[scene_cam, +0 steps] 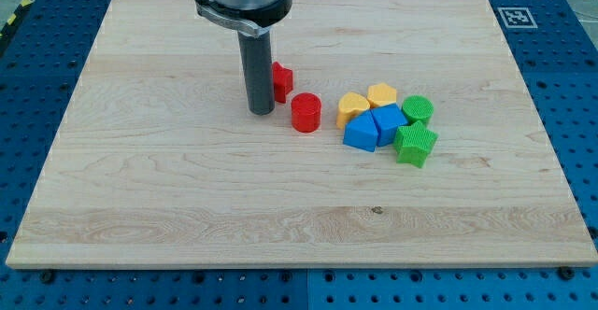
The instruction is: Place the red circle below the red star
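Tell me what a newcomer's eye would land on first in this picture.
First, the thick dark rod coming down from the view's top, my tip resting on the wooden board just left of the red circle, with the red star partly hidden behind the rod. Next, the tight cluster right of centre: two yellow blocks, two blue blocks and two green blocks.

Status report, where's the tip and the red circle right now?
My tip down on the board, just left of the red circle. Red star half hidden behind the rod. Circle sits lower right of star, nothing between.
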### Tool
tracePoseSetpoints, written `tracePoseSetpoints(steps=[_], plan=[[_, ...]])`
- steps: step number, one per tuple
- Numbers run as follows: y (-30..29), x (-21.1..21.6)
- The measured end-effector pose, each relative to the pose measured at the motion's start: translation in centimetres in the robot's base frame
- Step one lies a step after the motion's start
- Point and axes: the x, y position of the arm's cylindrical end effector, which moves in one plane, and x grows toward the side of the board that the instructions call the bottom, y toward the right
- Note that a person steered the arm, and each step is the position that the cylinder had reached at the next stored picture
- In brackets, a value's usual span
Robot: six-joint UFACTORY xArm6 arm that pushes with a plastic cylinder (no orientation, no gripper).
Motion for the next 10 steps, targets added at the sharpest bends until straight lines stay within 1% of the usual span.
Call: tracePoseSetpoints(steps=[1, 2, 3, 4, 5, 6, 7, 9, 10], plan=[[0.4, 0.0], [1.5, 1.2], [1.5, 3.4], [3.4, 5.2], [7.9, 5.9], [9.0, 5.9], [9.0, 3.7], [4.4, 3.5], [4.1, 3.5]])
